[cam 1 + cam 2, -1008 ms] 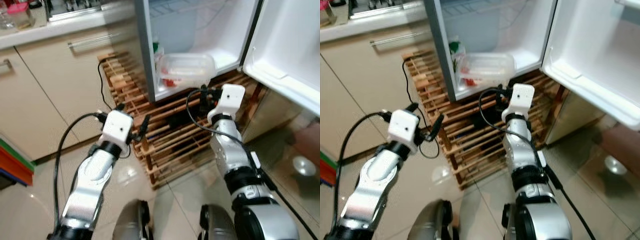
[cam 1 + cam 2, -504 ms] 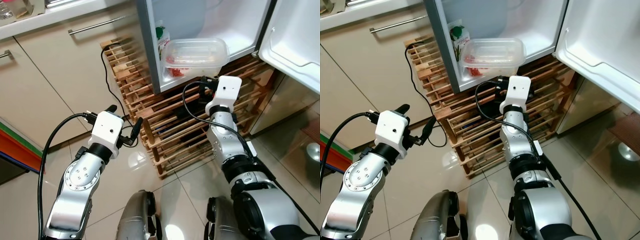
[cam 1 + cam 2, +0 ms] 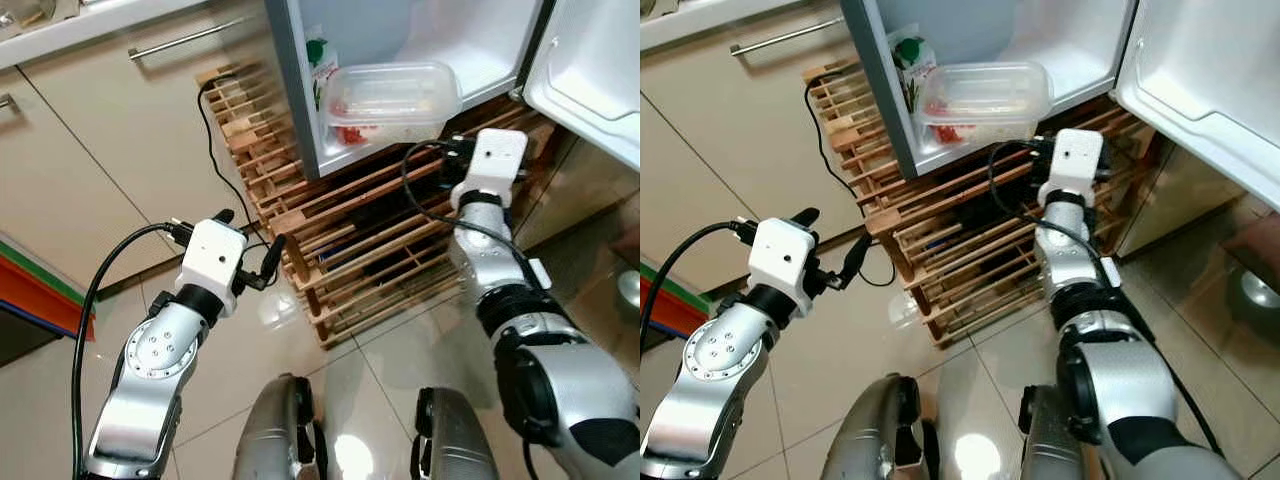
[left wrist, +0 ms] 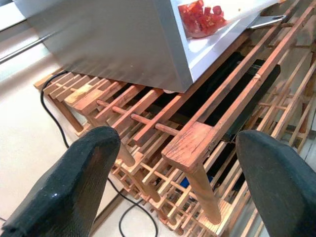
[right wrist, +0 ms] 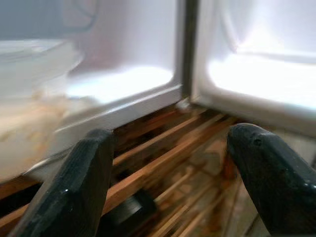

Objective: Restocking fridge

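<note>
A clear lidded container with red food sits at the front of the open fridge's bottom shelf, beside a carton with a green print. My right gripper is open and empty, just below and right of the container, in front of the fridge's lower right corner. My left gripper is open too, low over the floor, facing the corner post of the wooden rack under the fridge.
The fridge door stands open at the right. A black cable runs down the rack's left side to the floor. Beige cabinets line the left. A metal bowl lies on the floor at far right.
My right gripper has moved to the right, from under the container towards the fridge's right corner. The view has tilted and shifted. The left gripper has held its place.
</note>
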`<state>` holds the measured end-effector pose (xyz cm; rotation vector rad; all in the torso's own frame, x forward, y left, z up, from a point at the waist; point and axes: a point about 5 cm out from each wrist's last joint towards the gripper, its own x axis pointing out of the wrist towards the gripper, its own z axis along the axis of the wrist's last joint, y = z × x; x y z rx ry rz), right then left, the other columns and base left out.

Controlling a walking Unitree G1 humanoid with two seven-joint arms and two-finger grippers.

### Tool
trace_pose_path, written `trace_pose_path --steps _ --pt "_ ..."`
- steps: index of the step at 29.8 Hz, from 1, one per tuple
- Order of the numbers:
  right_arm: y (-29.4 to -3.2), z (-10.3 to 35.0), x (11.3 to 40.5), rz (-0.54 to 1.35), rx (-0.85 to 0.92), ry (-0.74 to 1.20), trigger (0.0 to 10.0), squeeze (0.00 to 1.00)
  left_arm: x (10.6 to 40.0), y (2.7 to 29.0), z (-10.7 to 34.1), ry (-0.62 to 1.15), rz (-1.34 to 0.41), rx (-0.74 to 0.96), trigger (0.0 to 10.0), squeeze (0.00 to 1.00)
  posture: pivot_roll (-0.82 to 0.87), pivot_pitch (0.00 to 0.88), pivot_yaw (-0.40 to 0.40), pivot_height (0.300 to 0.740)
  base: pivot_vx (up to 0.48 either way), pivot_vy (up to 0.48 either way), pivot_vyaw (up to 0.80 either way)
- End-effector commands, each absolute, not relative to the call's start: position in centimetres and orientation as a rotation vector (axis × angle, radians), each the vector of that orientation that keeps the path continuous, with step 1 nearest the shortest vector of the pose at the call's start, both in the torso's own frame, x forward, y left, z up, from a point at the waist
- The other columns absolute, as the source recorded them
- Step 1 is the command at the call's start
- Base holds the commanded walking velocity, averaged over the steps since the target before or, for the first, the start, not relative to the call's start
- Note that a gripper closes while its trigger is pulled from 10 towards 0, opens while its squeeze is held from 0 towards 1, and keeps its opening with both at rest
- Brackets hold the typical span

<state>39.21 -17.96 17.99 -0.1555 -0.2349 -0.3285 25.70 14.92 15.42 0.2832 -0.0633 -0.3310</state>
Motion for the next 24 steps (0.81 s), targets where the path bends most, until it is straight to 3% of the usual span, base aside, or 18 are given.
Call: trace_pose_path --steps 1,8,15,18,24 --pt "-17.5 18.7 39.5 -0.327 -0.174 -0.251 10.0 0.0 25.6 15.5 15.5 -0.056 -0.314 0.294 10.0 0.0 0.15 0.17 0.154 0.641 0.0 0.0 0.0" --pt "-17.1 19.6 39.8 -0.316 -0.15 -0.279 10.0 0.0 25.7 15.4 15.4 -0.057 -0.31 0.291 10.0 0.0 0.14 0.166 0.141 0.641 0.0 0.0 0.0" --pt "-15.1 16.3 38.3 -0.295 -0.087 -0.242 10.0 0.0 25.7 14.9 15.2 -0.056 -0.314 0.274 10.0 0.0 0.12 0.165 0.132 0.641 0.0 0.0 0.0" --pt "-12.7 15.5 37.6 -0.191 -0.051 -0.251 10.0 0.0 25.9 14.7 15.1 -0.057 -0.321 0.274 10.0 0.0 0.11 0.156 0.132 0.641 0.0 0.0 0.0" --pt "-11.2 16.1 38.1 -0.06 0.0 -0.248 10.0 0.0 26.1 14.4 15.2 -0.068 -0.318 0.27 10.0 0.0 0.12 0.146 0.12 0.641 0.0 0.0 0.0"
